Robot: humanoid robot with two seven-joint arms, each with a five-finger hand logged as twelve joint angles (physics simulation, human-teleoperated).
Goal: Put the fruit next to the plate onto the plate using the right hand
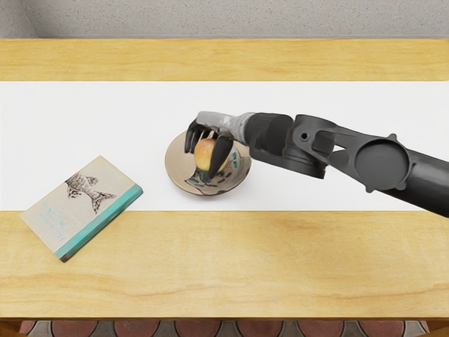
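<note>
A yellow-red fruit (205, 154) is held over the middle of the round patterned plate (184, 168), which lies on the white runner near the table's centre. My right hand (207, 149) reaches in from the right edge and its dark fingers (222, 156) curl around the fruit from above and both sides. Whether the fruit touches the plate is hidden by the fingers. The left arm does not show.
A closed book (83, 204) with a teal spine and a fish drawing lies at the left, partly on the white runner (105, 119) and partly on the wooden tabletop (224, 260). My right forearm (351, 158) crosses the runner's right part.
</note>
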